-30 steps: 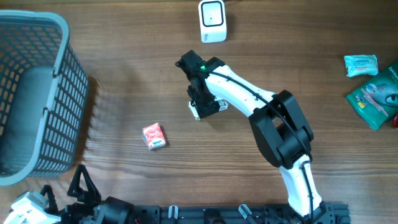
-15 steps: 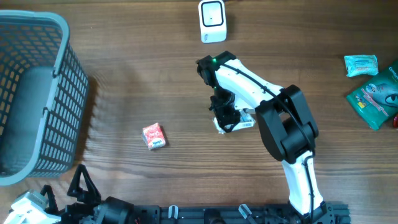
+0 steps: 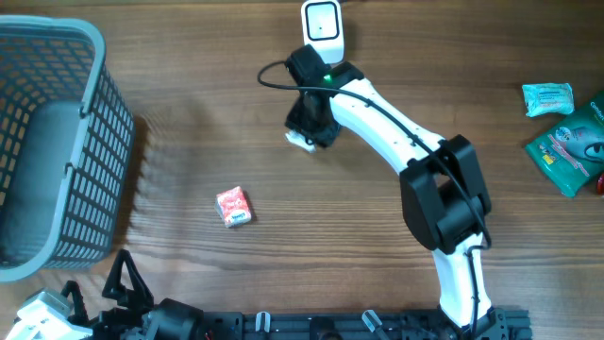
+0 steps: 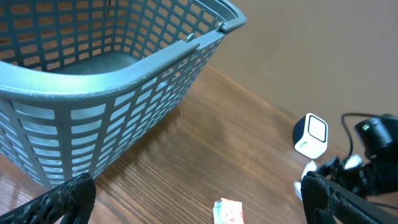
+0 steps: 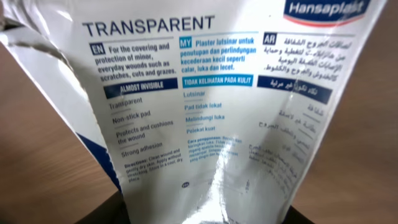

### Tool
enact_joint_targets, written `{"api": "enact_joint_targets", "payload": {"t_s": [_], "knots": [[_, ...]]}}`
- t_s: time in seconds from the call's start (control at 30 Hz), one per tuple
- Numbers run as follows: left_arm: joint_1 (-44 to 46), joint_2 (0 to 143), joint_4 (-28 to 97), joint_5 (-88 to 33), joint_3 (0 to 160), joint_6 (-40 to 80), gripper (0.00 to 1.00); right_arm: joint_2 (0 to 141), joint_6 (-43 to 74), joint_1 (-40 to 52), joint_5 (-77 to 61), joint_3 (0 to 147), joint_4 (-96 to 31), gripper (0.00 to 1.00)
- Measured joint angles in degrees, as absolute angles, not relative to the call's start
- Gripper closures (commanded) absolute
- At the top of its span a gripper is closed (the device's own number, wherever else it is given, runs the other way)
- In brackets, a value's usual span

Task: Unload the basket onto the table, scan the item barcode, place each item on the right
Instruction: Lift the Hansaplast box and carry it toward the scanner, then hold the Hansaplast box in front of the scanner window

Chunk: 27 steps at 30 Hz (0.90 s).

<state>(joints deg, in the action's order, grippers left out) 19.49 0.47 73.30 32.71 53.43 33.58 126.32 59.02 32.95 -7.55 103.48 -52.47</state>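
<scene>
My right jaws grip the plaster pack (image 5: 217,106), its printed face toward the wrist camera, over the desk (image 3: 189,113) just beside the white scanner (image 3: 322,31). My left jaws stand fully open at the desk's near edge, by the grey basket (image 3: 57,142).

overhead: top-down, far | L wrist: low oblique, shares scanner (image 3: 323,31) w/ overhead | R wrist: close on packet (image 5: 217,106)

Brown wood, visible grain, matt: table (image 3: 189,123). Grey plastic lattice, smooth, dull: basket (image 3: 113,142). White printed film, glossy, creased: plaster pack (image 5: 211,106). White plastic shell, smooth, slight sheen: scanner (image 3: 323,31).
</scene>
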Motion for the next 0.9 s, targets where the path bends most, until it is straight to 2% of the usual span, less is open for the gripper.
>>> {"api": "enact_joint_targets", "payload": {"t_s": [0.07,0.13,0.17,0.3,0.33,0.37,0.47,0.53,0.63,0.73,0.9], "knots": [[19.5,0.5,73.3,32.7,53.4,33.6,0.0,125.7,55.2,32.8,-8.4,103.8,-44.8,0.39],[19.5,0.5,73.4,32.7,53.4,33.6,0.0,125.6,52.3,32.2,-9.1,103.6,-35.3,0.4],[19.4,0.5,73.3,32.7,53.4,33.6,0.0,125.6,51.4,31.9,-9.3,103.6,-32.2,0.44],[19.4,0.5,73.3,32.7,53.4,33.6,0.0,125.6,49.1,28.7,-14.4,101.5,-15.8,0.44],[19.4,0.5,73.3,32.7,53.4,33.6,0.0,125.6,48.6,27.4,-16.7,100.3,-11.5,0.3],[19.4,0.5,73.3,32.7,53.4,33.6,0.0,125.6,48.1,25.5,-20.1,98.6,-6.0,0.11],[19.4,0.5,73.3,32.7,53.4,33.6,0.0,125.6,43.4,22.1,-25.3,97.4,-7.0,0.01],[19.4,0.5,73.3,32.7,53.4,33.6,0.0,125.6,41.6,25.0,-20.6,97.1,-10.9,0.01],[19.4,0.5,73.3,32.7,53.4,33.6,0.0,125.7,46.1,33.1,-6.2,96.9,-15.4,0.0],[19.4,0.5,73.3,32.7,53.4,33.6,0.0,126.7,50.2,39.3,5.1,96.9,-12.6,0.0],[19.4,0.5,73.3,32.7,53.4,33.6,0.0,133.0,49.9,40.1,18.8,96.8,-5.7,0.01]]}}
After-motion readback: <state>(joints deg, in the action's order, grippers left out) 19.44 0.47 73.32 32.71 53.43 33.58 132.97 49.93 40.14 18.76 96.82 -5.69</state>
